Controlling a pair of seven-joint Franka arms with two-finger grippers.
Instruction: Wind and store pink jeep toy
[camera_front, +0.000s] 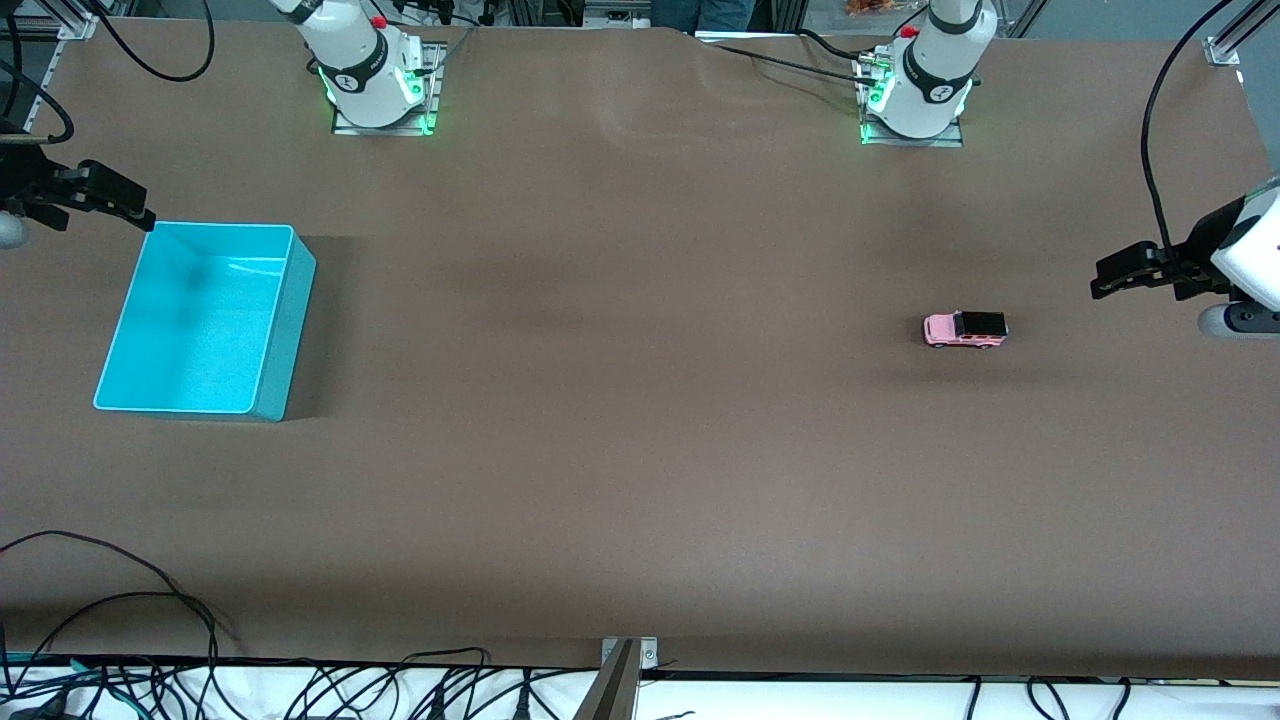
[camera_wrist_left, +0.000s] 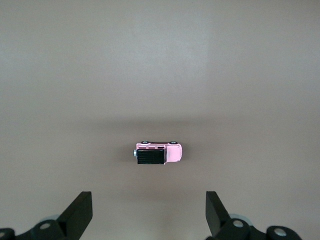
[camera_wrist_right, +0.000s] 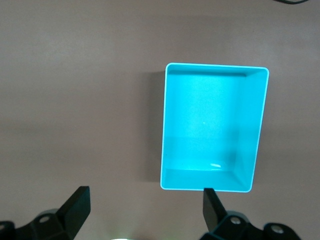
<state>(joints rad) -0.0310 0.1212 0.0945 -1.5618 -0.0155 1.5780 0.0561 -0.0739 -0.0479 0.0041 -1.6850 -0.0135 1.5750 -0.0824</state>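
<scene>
The pink jeep toy (camera_front: 964, 329), light pink with a black roof, stands on its wheels on the brown table toward the left arm's end. In the left wrist view the jeep (camera_wrist_left: 158, 154) lies apart from the fingers. My left gripper (camera_front: 1100, 284) hangs open at that end of the table, beside the jeep and clear of it, with nothing between its fingers (camera_wrist_left: 80, 212). The turquoise bin (camera_front: 205, 318) sits empty toward the right arm's end. My right gripper (camera_front: 140, 216) hangs open by the bin's corner, holding nothing; the bin (camera_wrist_right: 212, 127) fills part of its wrist view.
Both arm bases (camera_front: 375, 75) stand along the table's back edge. Black cables (camera_front: 150, 640) trail along the table edge nearest the front camera. Bare brown table (camera_front: 620, 350) spans the stretch between the bin and the jeep.
</scene>
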